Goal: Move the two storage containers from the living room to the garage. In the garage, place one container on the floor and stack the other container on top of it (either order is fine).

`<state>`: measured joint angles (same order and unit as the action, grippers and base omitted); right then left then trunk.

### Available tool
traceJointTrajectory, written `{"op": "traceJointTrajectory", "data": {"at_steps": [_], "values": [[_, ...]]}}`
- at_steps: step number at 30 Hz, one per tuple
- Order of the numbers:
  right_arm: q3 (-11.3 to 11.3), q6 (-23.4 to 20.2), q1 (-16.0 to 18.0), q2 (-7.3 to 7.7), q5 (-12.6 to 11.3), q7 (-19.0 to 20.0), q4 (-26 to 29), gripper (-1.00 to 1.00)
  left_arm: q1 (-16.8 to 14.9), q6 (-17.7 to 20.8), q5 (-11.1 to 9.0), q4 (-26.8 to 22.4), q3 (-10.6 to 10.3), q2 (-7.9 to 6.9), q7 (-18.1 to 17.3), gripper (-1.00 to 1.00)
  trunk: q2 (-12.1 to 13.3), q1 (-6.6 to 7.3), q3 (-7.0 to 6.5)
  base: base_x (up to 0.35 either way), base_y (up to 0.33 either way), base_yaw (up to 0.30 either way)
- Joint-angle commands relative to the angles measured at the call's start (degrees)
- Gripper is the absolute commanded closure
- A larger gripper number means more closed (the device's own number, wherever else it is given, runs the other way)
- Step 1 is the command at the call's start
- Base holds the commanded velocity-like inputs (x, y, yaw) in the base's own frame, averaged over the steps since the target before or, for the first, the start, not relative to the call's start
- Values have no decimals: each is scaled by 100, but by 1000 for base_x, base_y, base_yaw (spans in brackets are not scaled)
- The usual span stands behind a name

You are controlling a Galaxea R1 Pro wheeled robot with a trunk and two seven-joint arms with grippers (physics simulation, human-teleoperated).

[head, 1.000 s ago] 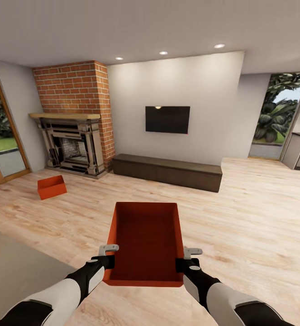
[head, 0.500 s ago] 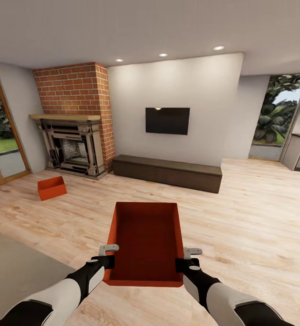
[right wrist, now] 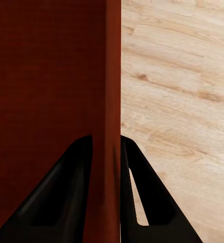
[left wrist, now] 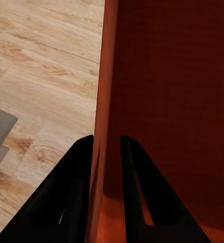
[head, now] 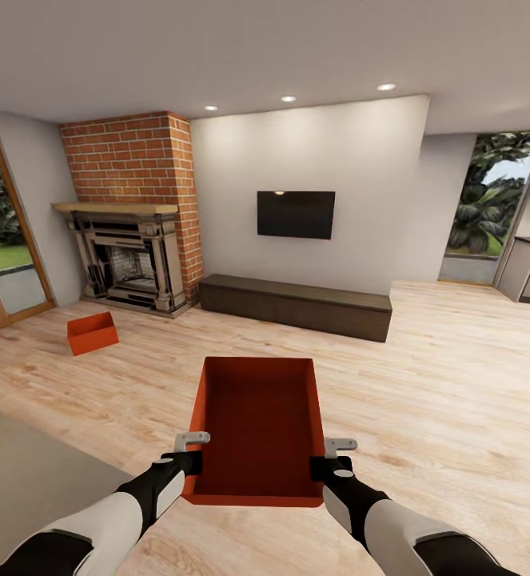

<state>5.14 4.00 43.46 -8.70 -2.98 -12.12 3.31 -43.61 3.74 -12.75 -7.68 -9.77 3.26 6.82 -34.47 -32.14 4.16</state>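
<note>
Over the wood-plank floor (head: 456, 376), the near storage container (head: 257, 416) is hanging between both arms, its underside hidden. Left hand (left wrist: 106, 147) and right hand (right wrist: 106, 147) are each pinching a side wall. Another container (head: 92, 332) is sitting near the fireplace (head: 129, 256), open floor around it.

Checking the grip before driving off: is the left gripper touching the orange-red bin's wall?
Touching. The left wrist view shows the left gripper clamped on the held bin's wall.

Two orange storage containers (head: 257, 428) (head: 92, 332), one fireplace (head: 129, 268), one TV (head: 296, 214), one cabinet (head: 296, 304).
</note>
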Motion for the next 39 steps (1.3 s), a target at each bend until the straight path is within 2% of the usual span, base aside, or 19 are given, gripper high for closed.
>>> {"op": "traceJointTrajectory", "data": {"at_steps": [1,39], "values": [[48,32,3,1,-115,-63,-32,100,-7,-31,80,-29,125,-1,100,100,-8,-2,9,0,0,0],[48,37,3,-3,-115,-63,-32,100,-7,-31,80,-48,132,-1,100,100,-8,-2,-317,0,0,0]]}}
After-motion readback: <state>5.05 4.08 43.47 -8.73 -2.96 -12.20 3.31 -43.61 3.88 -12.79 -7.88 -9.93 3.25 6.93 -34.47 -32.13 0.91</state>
